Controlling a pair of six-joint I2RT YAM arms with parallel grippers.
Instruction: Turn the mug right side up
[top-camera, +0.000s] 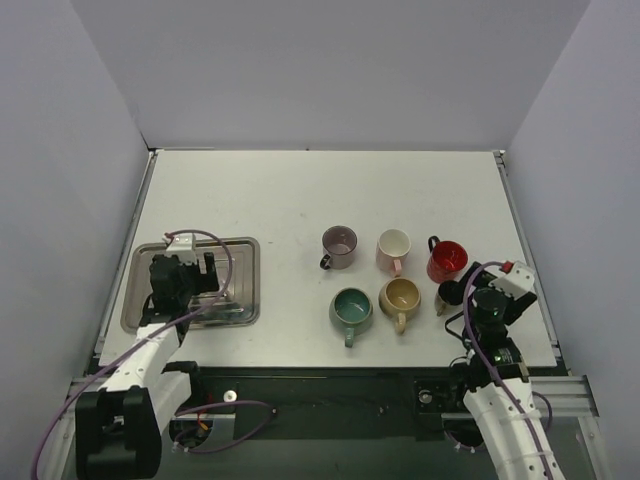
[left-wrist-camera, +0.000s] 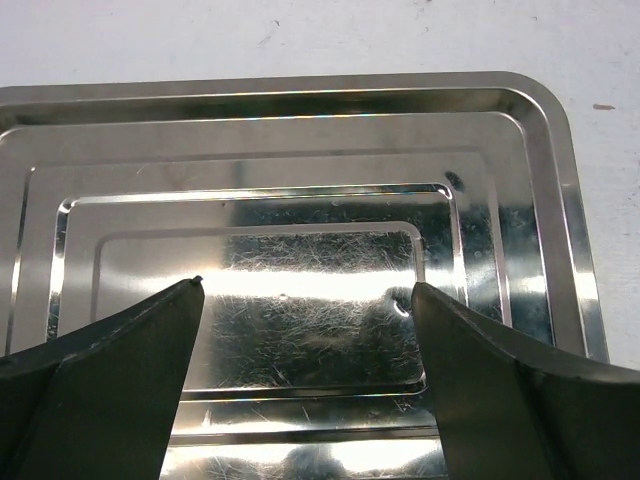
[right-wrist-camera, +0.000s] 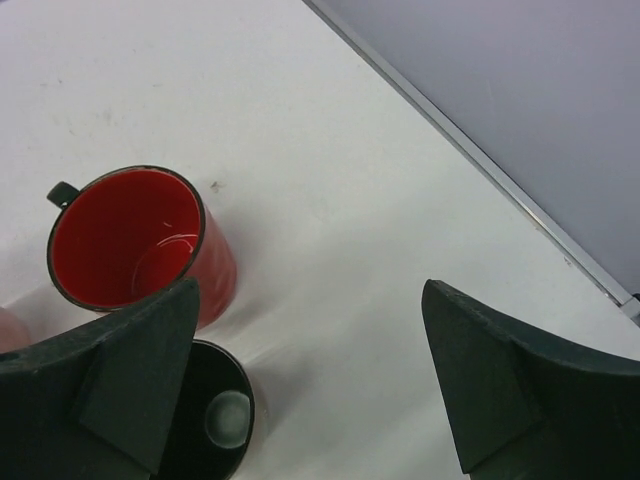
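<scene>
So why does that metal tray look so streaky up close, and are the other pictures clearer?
Left wrist view: light glares off the metal tray, washing out its scratched middle. Right wrist view: evenly lit, the red mug sharp, with a soft shadow beside it. Top external view: flat, even light, faint shadows, no strong glare.

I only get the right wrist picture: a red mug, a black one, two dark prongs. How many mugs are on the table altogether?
Observer: Six: your red mug and black mug, plus purple mug, pink mug, teal mug and tan mug to their left.
Operator: Any upside down?
Observer: No, those four all show open mouths.
Operator: And the other arm?
Observer: Its left gripper hangs open over a steel tray, holding nothing.
</scene>
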